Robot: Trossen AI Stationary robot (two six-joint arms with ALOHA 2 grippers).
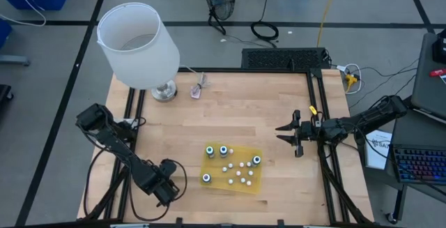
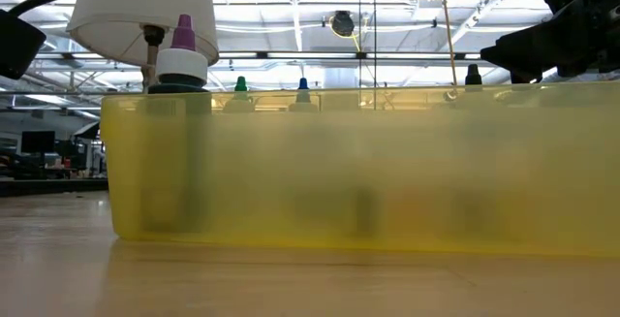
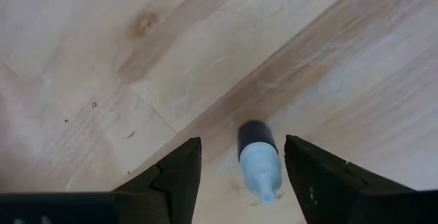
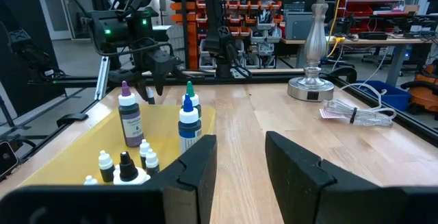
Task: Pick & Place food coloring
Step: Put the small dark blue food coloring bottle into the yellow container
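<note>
A small food coloring bottle [image 3: 259,159], dark-bodied with a pale cap, stands upright on the bare wood near the table's front left. My left gripper [image 3: 241,176] points straight down over it, open, with one finger on either side of the bottle and a gap to each. In the high view this gripper [image 1: 167,186] is just left of the yellow tray [image 1: 214,165]. Several more food coloring bottles [image 1: 224,150] stand upright in the tray. My right gripper [image 1: 289,134] waits level and open at the table's right, holding nothing.
A lamp [image 1: 139,47] with a white shade stands at the far left, and a clear pinkish object [image 1: 200,87] lies beside its base. Black frame rails run along the table's left and right edges. Bare wood lies between the tray and the right gripper.
</note>
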